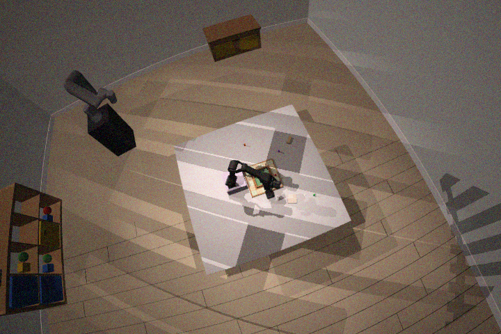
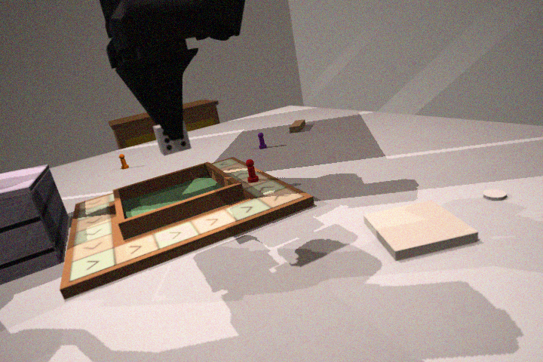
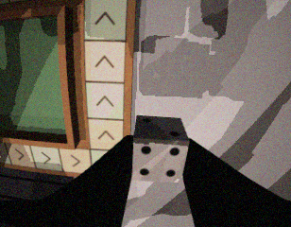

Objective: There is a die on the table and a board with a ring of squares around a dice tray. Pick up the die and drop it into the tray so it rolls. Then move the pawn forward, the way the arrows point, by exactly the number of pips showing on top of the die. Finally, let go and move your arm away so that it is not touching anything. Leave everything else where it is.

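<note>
My gripper is shut on the die and holds it in the air above the board. The white die has black pips; in the wrist view four pips show on the face toward the camera. The board has a ring of arrow squares around the dice tray. The tray has a green floor and brown walls, and no die shows in it. The red pawn stands upright on a square on the board's far right side.
A grey drawer box stands left of the board. A beige slab and a pale disc lie to the right. An orange pawn, a purple pawn and a small brown block are behind the board.
</note>
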Robot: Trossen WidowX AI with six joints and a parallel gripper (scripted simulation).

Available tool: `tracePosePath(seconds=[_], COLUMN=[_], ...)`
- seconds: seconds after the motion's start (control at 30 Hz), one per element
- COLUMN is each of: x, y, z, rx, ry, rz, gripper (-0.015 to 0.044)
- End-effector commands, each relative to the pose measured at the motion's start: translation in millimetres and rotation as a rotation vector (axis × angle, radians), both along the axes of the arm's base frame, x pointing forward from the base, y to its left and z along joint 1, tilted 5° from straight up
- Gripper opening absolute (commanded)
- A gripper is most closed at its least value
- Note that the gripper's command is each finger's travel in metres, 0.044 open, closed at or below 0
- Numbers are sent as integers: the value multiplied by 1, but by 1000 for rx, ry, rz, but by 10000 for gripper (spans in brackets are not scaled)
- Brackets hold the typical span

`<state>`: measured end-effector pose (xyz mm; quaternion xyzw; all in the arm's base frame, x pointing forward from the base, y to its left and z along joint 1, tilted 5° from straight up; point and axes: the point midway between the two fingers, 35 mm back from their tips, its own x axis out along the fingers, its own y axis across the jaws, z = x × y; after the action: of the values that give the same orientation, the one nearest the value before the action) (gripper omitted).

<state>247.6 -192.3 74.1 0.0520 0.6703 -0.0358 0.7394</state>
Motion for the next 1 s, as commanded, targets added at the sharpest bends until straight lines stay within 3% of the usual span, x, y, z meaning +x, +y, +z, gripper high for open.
tracePosePath(seconds=[0.0, 0.97], x=[-1, 29], y=[2, 142], z=[5, -25], rx=[7, 15], ry=[3, -1], rz=[4, 25], gripper=[0, 0])
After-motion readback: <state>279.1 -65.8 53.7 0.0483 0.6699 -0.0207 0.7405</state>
